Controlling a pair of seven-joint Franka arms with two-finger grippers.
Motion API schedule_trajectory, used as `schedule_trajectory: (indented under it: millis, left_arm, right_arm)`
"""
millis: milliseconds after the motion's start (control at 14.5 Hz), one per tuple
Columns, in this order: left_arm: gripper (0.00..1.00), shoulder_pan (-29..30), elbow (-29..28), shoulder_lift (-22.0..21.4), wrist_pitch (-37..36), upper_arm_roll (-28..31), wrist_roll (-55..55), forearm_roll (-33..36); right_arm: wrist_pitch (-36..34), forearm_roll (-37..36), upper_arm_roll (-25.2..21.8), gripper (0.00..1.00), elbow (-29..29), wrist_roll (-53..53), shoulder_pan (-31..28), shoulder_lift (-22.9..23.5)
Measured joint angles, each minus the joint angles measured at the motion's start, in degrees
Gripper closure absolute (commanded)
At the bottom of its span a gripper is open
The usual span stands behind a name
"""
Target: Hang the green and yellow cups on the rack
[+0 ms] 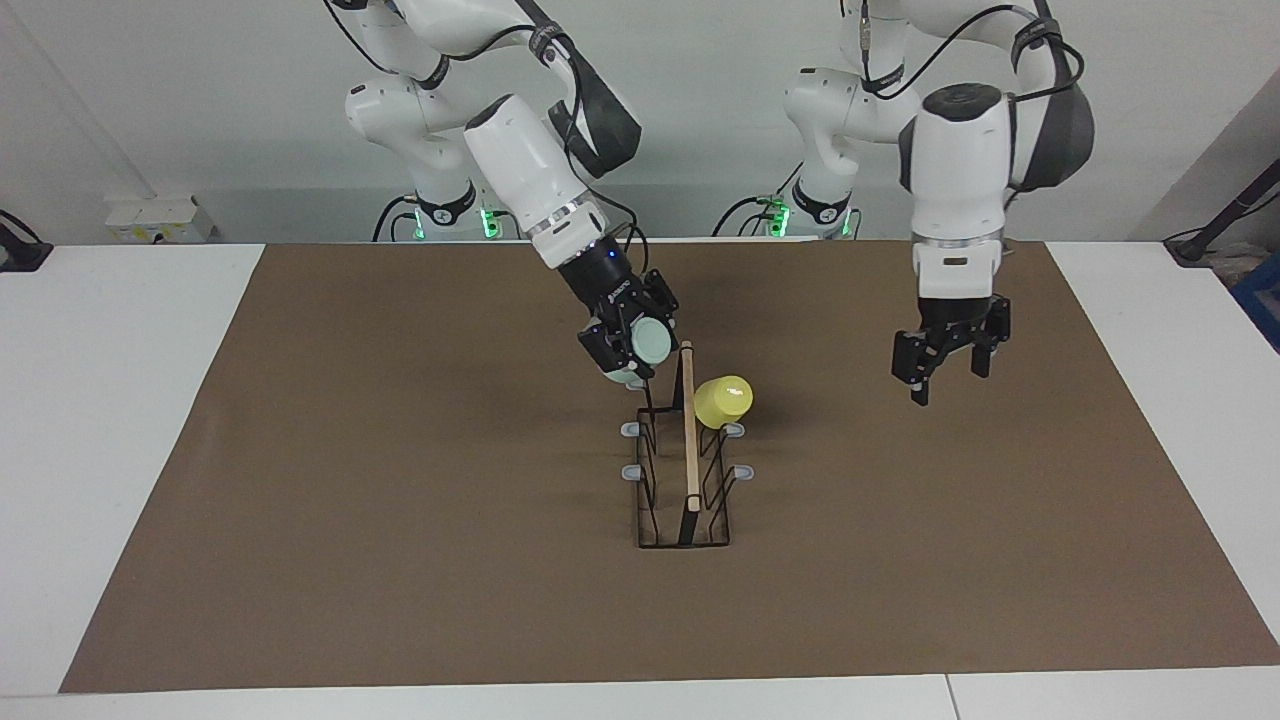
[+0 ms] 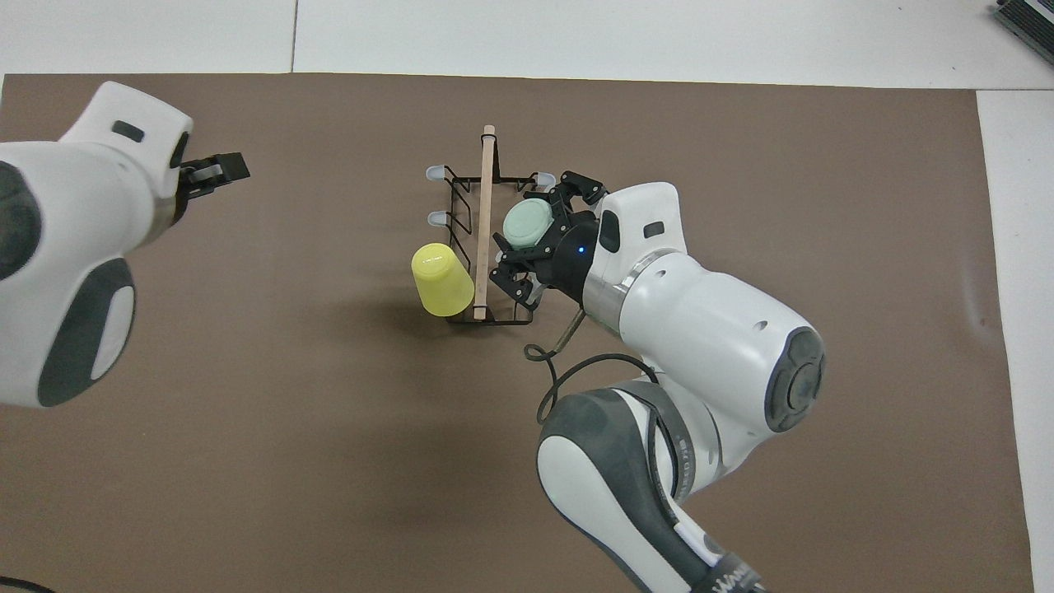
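The black wire rack (image 1: 686, 500) (image 2: 487, 206) with its wooden top bar stands mid-mat. The yellow cup (image 1: 725, 400) (image 2: 442, 278) hangs tilted on the rack prong nearest the robots on the left arm's side, with no gripper on it. My right gripper (image 1: 635, 345) (image 2: 535, 235) is shut on the pale green cup (image 1: 652, 340) (image 2: 527, 224). It holds the cup tilted against the rack's right-arm side, over the prong nearest the robots, which is hidden. My left gripper (image 1: 945, 385) (image 2: 216, 169) hangs open and empty above the mat toward the left arm's end.
A brown mat (image 1: 400, 560) covers the white table (image 1: 110, 400). Grey-tipped prongs (image 1: 630, 430) stick out from both sides of the rack.
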Motion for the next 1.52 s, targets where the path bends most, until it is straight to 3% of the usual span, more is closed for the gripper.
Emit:
schedule_trajectory:
  millis: [276,552,966,1241,1517]
  left_arm:
    - [0.00,6.58,4.86,-1.59,-10.52,0.20,21.53,-10.38]
    - [0.00,11.16,10.01,-1.64,-20.08,0.27,32.91,-13.95]
    - [0.00,12.11,11.62,-1.63,-29.11,-0.32,35.24,-14.32]
    - [0.00,12.39,14.45,-1.64,-34.22,-1.31,36.43,-14.30]
    - [0.00,17.61,15.66,-1.64,-36.82,-8.15,37.58,-14.29]
  right_arm:
    - [7.24,2.12,0.01,1.00,-1.54,-0.05,2.43,2.74]
    - [10.30,2.12,-0.02,1.00,-3.53,-0.28,2.37,3.66]
    - [12.86,4.24,0.98,1.00,-4.68,-0.44,2.40,4.50]
    - [15.76,9.42,3.70,1.00,-4.66,-1.32,2.43,4.75]
    - [16.25,11.54,5.14,1.00,-3.47,-1.32,2.02,4.78]
